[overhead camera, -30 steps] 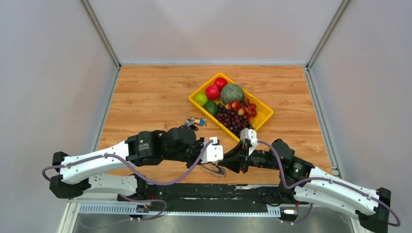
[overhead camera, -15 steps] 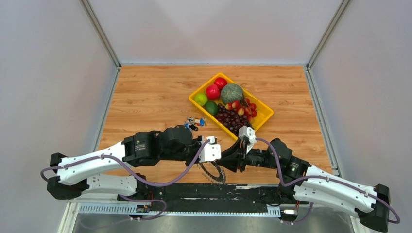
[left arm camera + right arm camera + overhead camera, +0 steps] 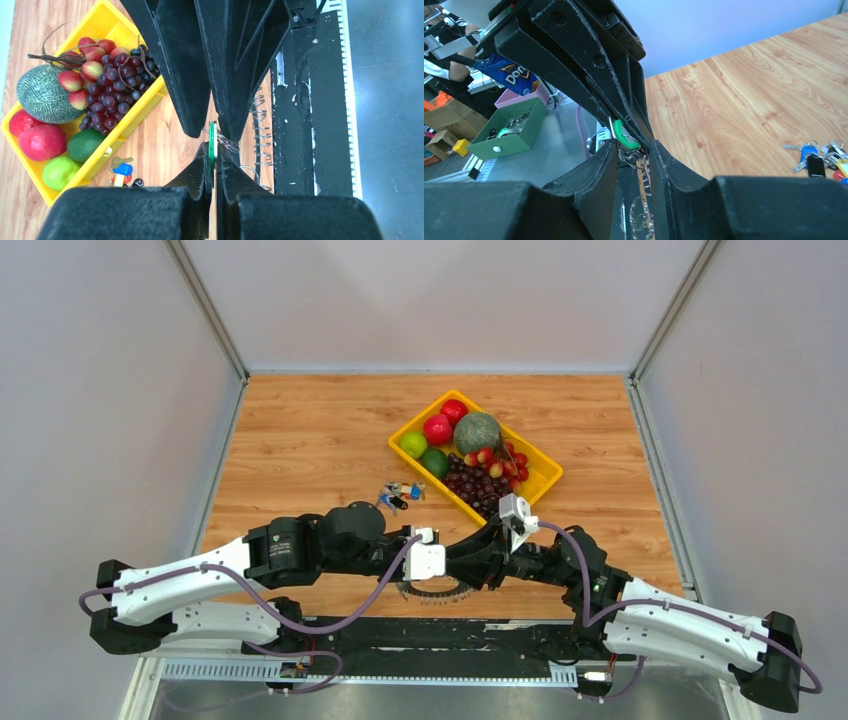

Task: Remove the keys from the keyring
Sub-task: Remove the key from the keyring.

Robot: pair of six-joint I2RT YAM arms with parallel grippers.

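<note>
One yellow tray (image 3: 131, 116) sits on the wooden table (image 3: 774, 85). From the left wrist view I count its load: a netted melon (image 3: 41, 95), a bunch of dark grapes (image 3: 112, 85), several speckled red-and-green fruits (image 3: 80, 75) lying on the grapes, two red fruits (image 3: 42, 141), a lime (image 3: 60, 171) and a darker green fruit (image 3: 85, 145). Just outside the tray's wall lies a small bunch of coloured keys (image 3: 121, 170), one with a blue head.

Both arms meet tip to tip near the near edge of the table. My left gripper (image 3: 212, 159) is pinched tight on the green tag (image 3: 212, 132), which stands edge-on between its fingers. The keyring (image 3: 430, 592) sits just under the two grippers in the overhead view. Its coiled band shows as a toothed row below the grippers. My right gripper (image 3: 631, 150) straddles the ring wire right beside the tag, its fingers narrowly apart. I cannot tell whether its pads actually bite on the wire.

Off the table, the right wrist view catches a green open box (image 3: 509, 132) with small bits inside and a pink box (image 3: 536, 95). A blue snack bag (image 3: 506, 70) there carries white letters that start "DO"; the rest is cut off.
</note>
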